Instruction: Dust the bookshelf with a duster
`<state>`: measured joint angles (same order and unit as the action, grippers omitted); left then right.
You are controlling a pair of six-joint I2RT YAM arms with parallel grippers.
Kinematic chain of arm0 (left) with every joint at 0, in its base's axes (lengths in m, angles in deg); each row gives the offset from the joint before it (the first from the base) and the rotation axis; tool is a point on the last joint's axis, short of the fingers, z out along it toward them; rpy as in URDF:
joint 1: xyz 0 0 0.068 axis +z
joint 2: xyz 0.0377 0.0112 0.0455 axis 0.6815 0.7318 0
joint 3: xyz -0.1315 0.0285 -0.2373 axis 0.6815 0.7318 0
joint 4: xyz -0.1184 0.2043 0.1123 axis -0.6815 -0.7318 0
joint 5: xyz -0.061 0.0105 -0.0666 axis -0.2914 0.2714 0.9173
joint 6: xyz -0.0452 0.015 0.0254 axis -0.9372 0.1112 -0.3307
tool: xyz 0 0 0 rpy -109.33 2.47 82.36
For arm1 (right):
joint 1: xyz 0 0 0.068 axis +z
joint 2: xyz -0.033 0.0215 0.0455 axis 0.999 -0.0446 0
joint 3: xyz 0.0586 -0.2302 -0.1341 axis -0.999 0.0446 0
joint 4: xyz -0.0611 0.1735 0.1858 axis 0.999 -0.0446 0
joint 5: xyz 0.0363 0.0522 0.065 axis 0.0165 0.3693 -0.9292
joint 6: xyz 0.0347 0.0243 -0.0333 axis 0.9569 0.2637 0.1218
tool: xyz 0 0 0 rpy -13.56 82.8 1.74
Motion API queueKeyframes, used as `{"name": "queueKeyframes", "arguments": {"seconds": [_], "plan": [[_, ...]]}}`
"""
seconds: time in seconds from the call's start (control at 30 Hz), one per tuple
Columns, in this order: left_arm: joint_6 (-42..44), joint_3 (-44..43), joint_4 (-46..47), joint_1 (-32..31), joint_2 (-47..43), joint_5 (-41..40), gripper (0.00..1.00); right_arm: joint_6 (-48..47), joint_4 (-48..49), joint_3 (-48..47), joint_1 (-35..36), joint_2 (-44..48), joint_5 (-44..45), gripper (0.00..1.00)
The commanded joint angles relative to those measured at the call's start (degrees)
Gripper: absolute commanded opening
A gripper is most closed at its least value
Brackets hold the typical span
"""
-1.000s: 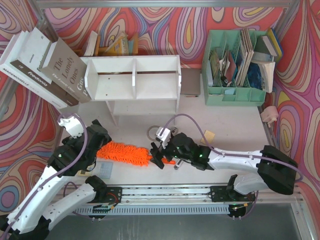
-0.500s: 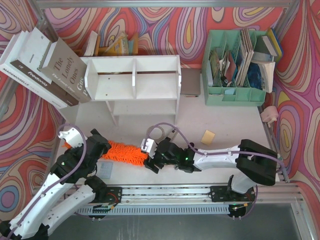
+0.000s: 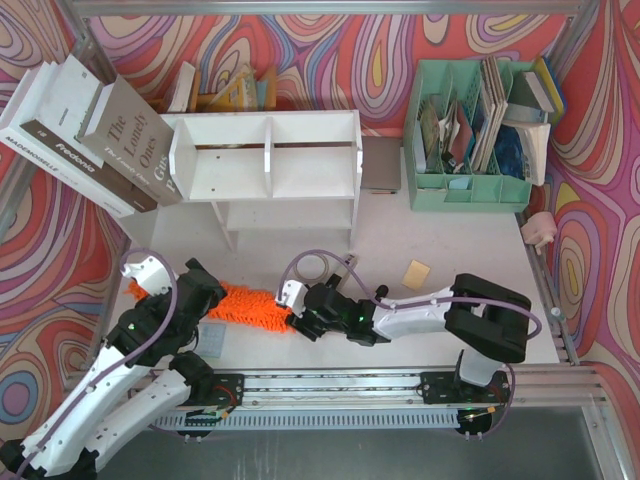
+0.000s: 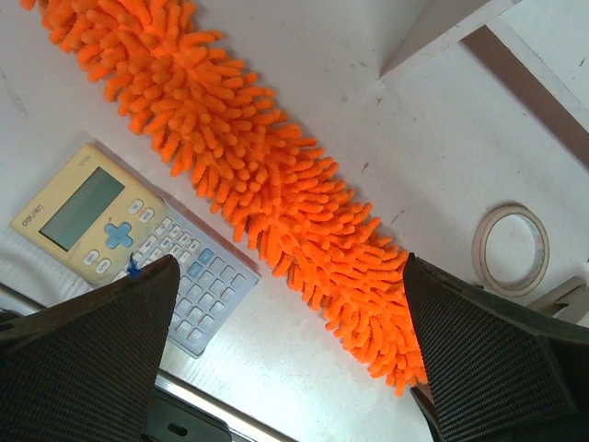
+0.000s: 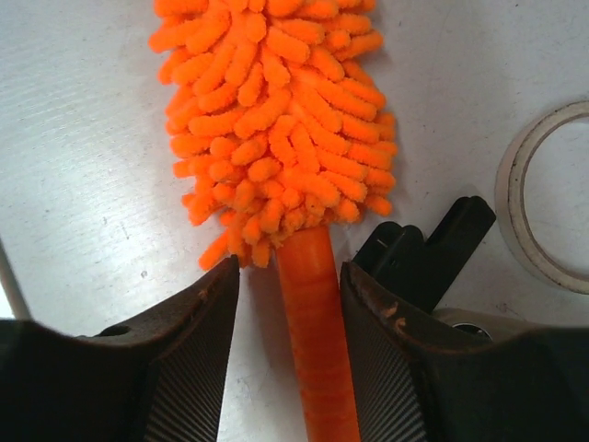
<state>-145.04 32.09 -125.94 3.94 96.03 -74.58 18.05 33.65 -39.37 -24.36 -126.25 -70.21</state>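
**Q:** What do the two hands show at this stage?

**A:** The right hand [image 5: 290, 281] is closing. Its fingers [image 5: 184, 350] straddle the thin handle [image 5: 313, 331] just where it enters the fluffy head. A narrow gap shows on each side, so nothing is pinched. The left hand [image 4: 287, 272] is spread wide and hovers over the head of the duster [image 4: 248, 166], touching nothing.

**Q:** Where do the task's things lie?

**A:** The duster lies flat on the worktop [image 3: 450, 250] at the near left, running left to right between the hands. It is beside a calculator [image 4: 129, 244] and near a tape roll [image 4: 511, 249]. The bookshelf [image 3: 265, 160] stands farther back, well apart.

**Q:** Which step is this, and what follows?

**A:** Judged from the pose, this is the pick-up, and no dusting is begun. The next move calls for pressing the right fingers onto the handle and lifting without tilt. The head then has to be carried far, to the shelf tiers.
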Motion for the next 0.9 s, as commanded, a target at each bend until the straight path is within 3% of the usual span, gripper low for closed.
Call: {"name": "queueKeyframes", "arguments": {"seconds": [0.0, 0.3, 0.57, 0.87], "plan": [[-0.2, 0.6, 1.1, -0.1, 0.5, 0.2, 0.98, -1.0, 0.3, -1.8, 0.3, -2.6, 2.2, 0.47], [-3.4, 1.0, 0.4, -0.1, -0.6, -1.1, 0.98, -2.2, 2.0, -1.1, 0.4, -3.5, 3.9, 0.34], [-8.6, 1.0, -2.6, -0.1, -4.8, -4.5, 0.98, -5.7, 6.6, 1.5, 2.0, 1.0, 3.7, 0.00], [-14.1, 0.5, -6.4, -0.1, -7.4, -8.2, 0.98, -8.0, 6.2, -0.3, 3.4, 4.3, 3.0, 0.00]]}}
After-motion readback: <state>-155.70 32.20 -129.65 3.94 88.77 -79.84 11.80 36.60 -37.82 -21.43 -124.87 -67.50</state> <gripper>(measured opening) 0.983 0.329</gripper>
